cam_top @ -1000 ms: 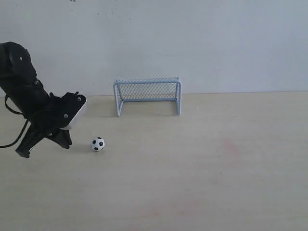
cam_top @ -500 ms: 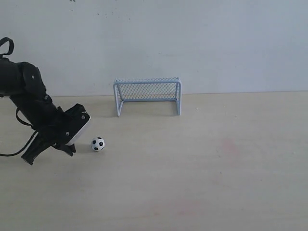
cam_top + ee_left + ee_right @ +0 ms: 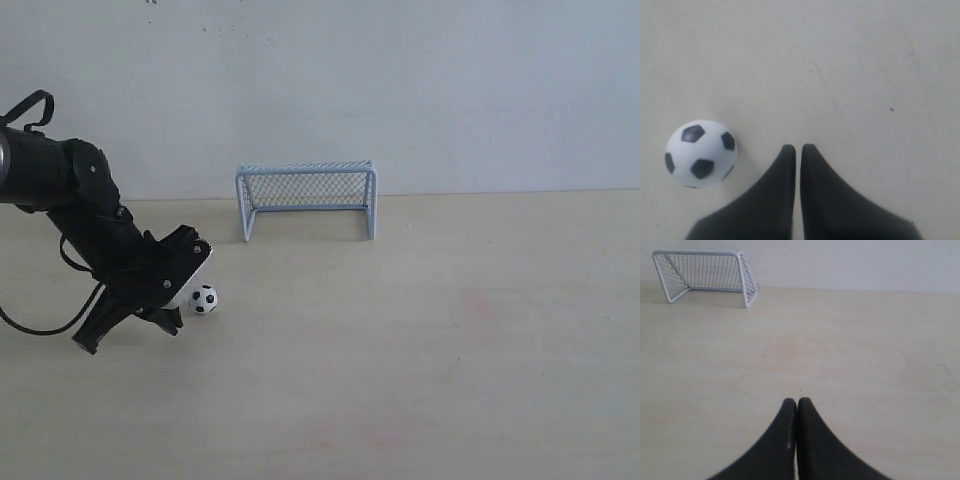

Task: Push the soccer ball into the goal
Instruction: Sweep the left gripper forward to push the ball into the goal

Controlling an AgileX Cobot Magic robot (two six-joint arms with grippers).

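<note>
Left gripper (image 3: 797, 150) has its jaws pressed together on nothing, tips low over the table (image 3: 450, 380). In the exterior view the soccer ball (image 3: 203, 299) sits just beside them at about two o'clock, not touching. Well apart, between one and two o'clock from the ball, stands the goal (image 3: 307, 198); the right gripper (image 3: 796, 402) is likewise closed and empty.

I can read no writing, label, brand, number or sign in any of my views.
</note>
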